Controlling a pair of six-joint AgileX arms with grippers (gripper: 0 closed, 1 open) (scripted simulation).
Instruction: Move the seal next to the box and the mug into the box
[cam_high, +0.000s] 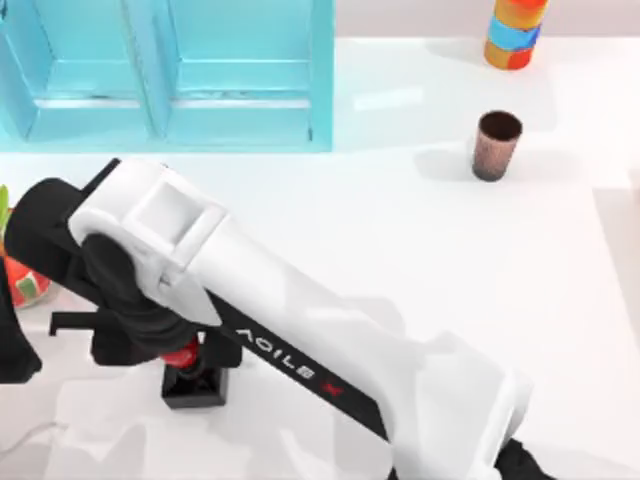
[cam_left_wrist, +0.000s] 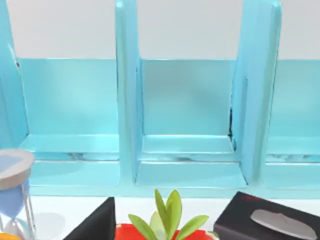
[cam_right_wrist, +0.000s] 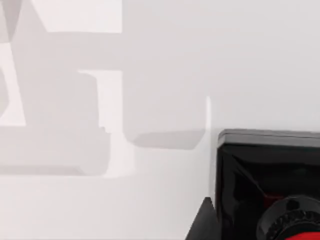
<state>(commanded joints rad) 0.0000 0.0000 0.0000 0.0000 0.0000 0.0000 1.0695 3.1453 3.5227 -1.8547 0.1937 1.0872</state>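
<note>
My right gripper (cam_high: 185, 352) over seal (cam_high: 195, 383) at table's front left; grip state: cannot tell. Mug (cam_high: 496, 146) stands far right, untouched. Risk: off-centre bite on round knob tips seal.

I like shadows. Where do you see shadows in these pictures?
Top view: the mug throws a soft grey shadow on the white table, and the arm darkens the table beneath it. Right wrist view: blocky grey shadows lie on the table beside the seal.
</note>
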